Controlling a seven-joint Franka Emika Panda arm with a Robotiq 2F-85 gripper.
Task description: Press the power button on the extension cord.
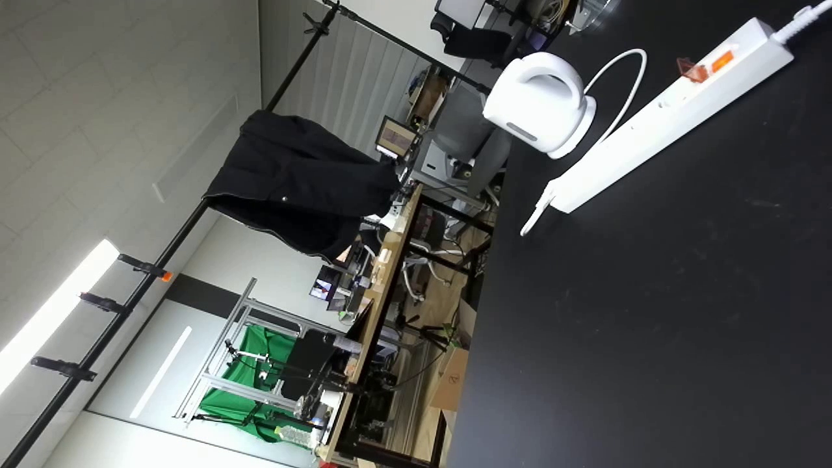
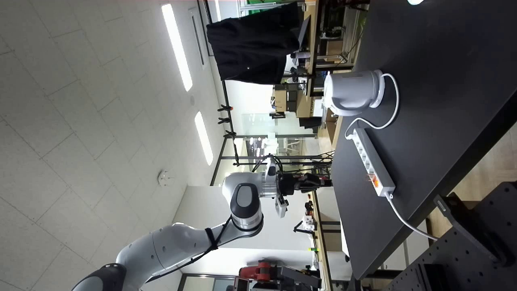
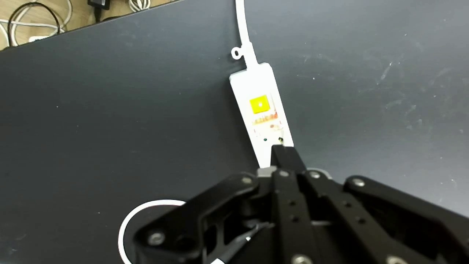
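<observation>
Nearest the lens, lower right of the wrist view: my gripper [image 3: 287,151], fingers together, apart from the button [image 3: 259,104] at upper centre. Approach and press, I judge, remain; whether it is on, I cannot tell. The power strip [image 3: 259,132] has its long axis slanting down and rightward, button end toward the top.

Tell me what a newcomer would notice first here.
Probably the white robot arm, its black gripper hanging over the black table. Next comes the white power strip lying there, an orange switch near one end and a white electric kettle near the other. Beyond the table, a black garment hangs from a pole.
</observation>
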